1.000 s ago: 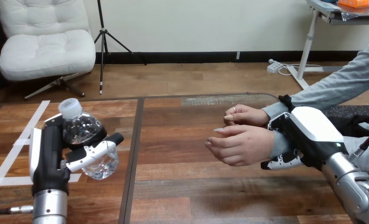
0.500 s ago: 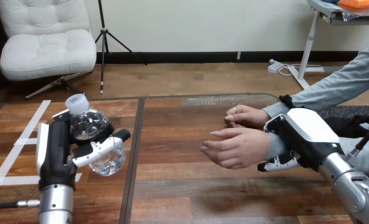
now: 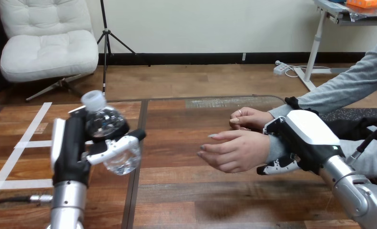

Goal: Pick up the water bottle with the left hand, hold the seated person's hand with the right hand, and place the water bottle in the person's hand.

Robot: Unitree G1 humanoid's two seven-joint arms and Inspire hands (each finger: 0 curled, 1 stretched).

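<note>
A clear water bottle (image 3: pixel 106 125) with a white cap is held up off the table, tilted a little, at the view's left. My left hand (image 3: pixel 71 149) is shut on it, thumb across its front. The person's hand (image 3: pixel 234 150) stretches out palm-sideways over the table's middle right, fingers pointing left, well apart from the bottle. My right hand (image 3: pixel 304 136) wraps the person's wrist from the right, its fingers (image 3: pixel 274 167) curled under it. The person's other hand (image 3: pixel 248 118) rests just behind.
White tape strips (image 3: pixel 28 130) mark the wooden table (image 3: pixel 200 200) at its left. A dark seam (image 3: pixel 138 143) runs down the table beside the bottle. Bare table lies between the bottle and the person's hand.
My left hand has carried the bottle to the right, towards the person's hand. My right hand and the person's wrist have shifted slightly left.
</note>
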